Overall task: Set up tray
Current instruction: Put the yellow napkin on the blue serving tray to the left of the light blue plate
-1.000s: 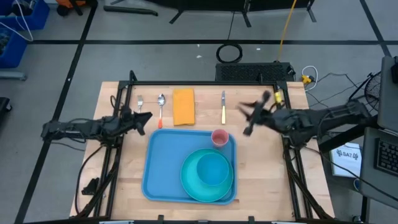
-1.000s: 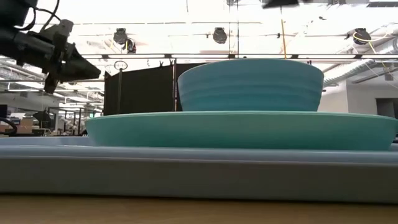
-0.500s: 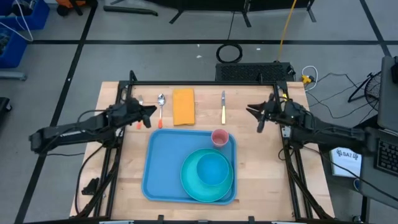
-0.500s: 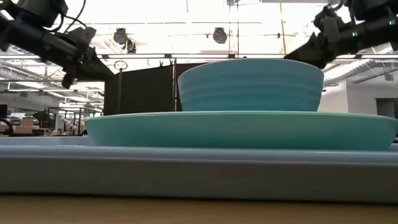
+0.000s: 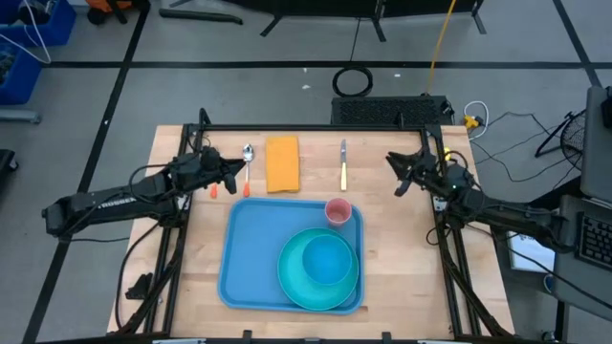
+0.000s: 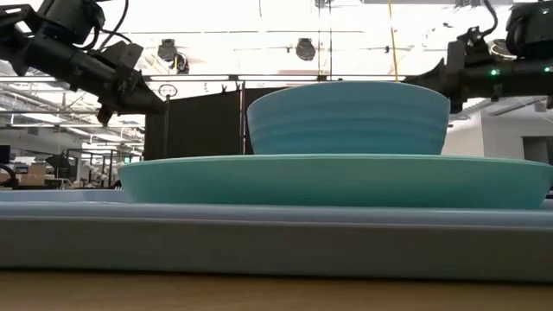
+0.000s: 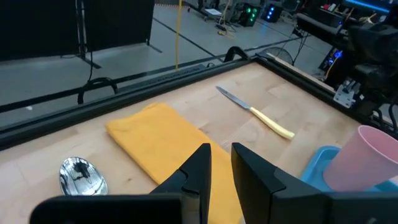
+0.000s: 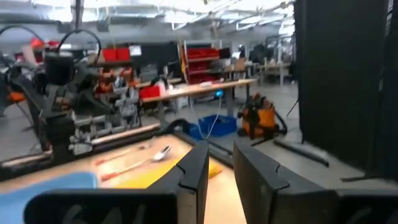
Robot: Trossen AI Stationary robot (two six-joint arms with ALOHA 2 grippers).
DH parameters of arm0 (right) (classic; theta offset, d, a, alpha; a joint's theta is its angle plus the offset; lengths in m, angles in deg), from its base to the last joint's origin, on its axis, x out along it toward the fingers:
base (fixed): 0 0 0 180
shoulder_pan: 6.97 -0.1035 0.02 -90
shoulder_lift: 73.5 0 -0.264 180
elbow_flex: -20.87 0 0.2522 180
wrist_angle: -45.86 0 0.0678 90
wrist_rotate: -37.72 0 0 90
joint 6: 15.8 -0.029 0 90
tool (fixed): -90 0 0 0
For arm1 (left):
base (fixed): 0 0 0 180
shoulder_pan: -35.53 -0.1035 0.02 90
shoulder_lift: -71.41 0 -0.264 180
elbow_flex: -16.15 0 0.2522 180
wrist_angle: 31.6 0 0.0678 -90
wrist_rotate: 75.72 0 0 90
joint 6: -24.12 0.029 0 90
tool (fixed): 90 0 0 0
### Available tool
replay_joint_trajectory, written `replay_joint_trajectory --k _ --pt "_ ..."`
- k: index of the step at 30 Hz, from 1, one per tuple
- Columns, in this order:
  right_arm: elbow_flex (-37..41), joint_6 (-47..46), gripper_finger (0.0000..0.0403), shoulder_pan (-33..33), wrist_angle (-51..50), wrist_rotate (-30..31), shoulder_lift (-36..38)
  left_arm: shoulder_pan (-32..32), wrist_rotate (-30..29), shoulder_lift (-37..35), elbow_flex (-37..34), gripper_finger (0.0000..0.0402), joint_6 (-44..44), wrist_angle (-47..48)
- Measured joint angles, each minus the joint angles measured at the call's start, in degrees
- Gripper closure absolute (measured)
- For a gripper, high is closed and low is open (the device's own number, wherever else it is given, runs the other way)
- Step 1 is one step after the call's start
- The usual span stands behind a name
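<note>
The blue tray (image 5: 251,250) lies flat on the wooden table, toward its near edge. On it rest a turquoise plate (image 5: 293,283) with a bowl (image 5: 325,260) and a pink cup (image 5: 338,210). Beyond the tray's far rim lie a spoon (image 5: 248,156), a yellow napkin (image 5: 282,162) and a knife (image 5: 343,164). My left gripper (image 5: 234,170) hovers over the spoon's handle, slightly open and empty, pointing at the napkin (image 7: 168,140). My right gripper (image 5: 394,172) hangs in the air right of the knife, slightly open and empty.
A small orange piece (image 5: 214,189) shows beside the left gripper; whatever lies under that arm is hidden. Bare wood is left and right of the tray. A black frame (image 5: 316,127) borders the table's far edge. In the low view the bowl (image 6: 348,117) and plate fill the foreground.
My left gripper has moved toward the far edge and to the right, from beside the tray's far-left corner to the spoon. My right gripper has drawn back a little toward the table's right edge and turned about its wrist. Nothing on the table has moved.
</note>
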Motion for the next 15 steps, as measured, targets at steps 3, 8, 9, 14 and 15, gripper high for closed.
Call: replay_joint_trajectory --k 3,8,9,14,15 --pt "0.1 0.6 0.0339 0.0 -2.7 0.0 0.4 0.0 0.3 0.1 0.0 0.0334 0.8 0.1" --pt "0.2 1.8 0.0339 0.0 -10.6 1.8 1.0 -0.4 0.7 1.9 0.0 0.0334 -1.5 0.1" --pt "0.2 2.4 0.0339 0.0 -10.8 1.9 0.9 -1.0 1.4 2.6 0.0 0.0334 -2.5 0.2" --pt "0.3 4.9 0.0339 0.0 -7.3 1.6 1.0 -6.7 6.4 7.4 0.0 0.0334 -6.5 -2.3" --pt "0.3 4.6 0.0339 0.0 -7.4 1.5 1.0 -8.2 7.7 8.5 0.0 0.0334 -7.5 -3.1"
